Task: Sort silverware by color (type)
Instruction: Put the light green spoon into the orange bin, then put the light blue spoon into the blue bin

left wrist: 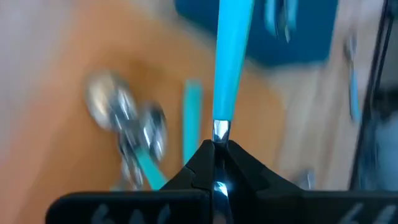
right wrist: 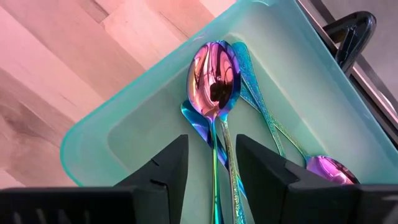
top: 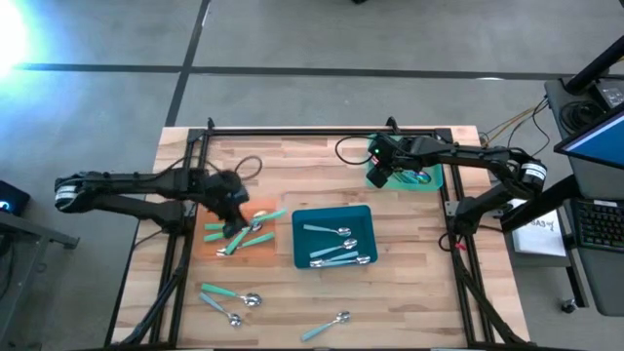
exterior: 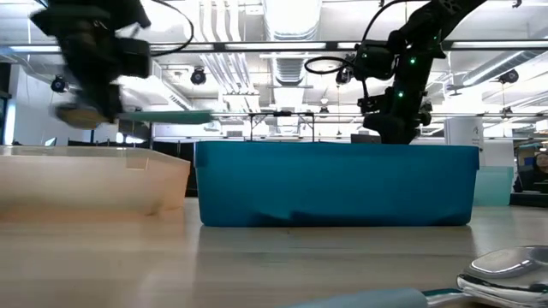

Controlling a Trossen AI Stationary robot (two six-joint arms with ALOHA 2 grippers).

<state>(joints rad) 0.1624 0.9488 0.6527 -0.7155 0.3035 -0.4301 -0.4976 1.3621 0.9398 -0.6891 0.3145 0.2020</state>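
My left gripper (top: 234, 226) hovers over the orange tray (top: 268, 252), shut on a teal-handled utensil (top: 268, 216). In the low view the utensil (exterior: 167, 116) lies about level above the tray (exterior: 86, 180). Other teal-handled spoons (left wrist: 124, 118) lie in the orange tray. My right gripper (top: 378, 175) is open above the pale green tray (top: 434, 180). In its wrist view the fingers (right wrist: 168, 165) stand on either side of the handles of the iridescent purple-blue spoons (right wrist: 214, 71) lying on that tray's floor. My left gripper (left wrist: 219, 146) pinches the utensil at its silver neck (left wrist: 221, 129), where the teal handle ends. The handle (left wrist: 231, 56) runs straight on ahead of the fingertips. The utensil is lifted clear of the orange tray and about level; the fingers hide its head end.
A teal tray (top: 366, 213) in the table's middle holds several teal-handled pieces. More teal-handled spoons lie loose near the table's near edge (top: 229, 297) (top: 327, 327). A black cable loop (top: 249, 166) lies behind the left gripper. Black frame rails run along the table's sides.
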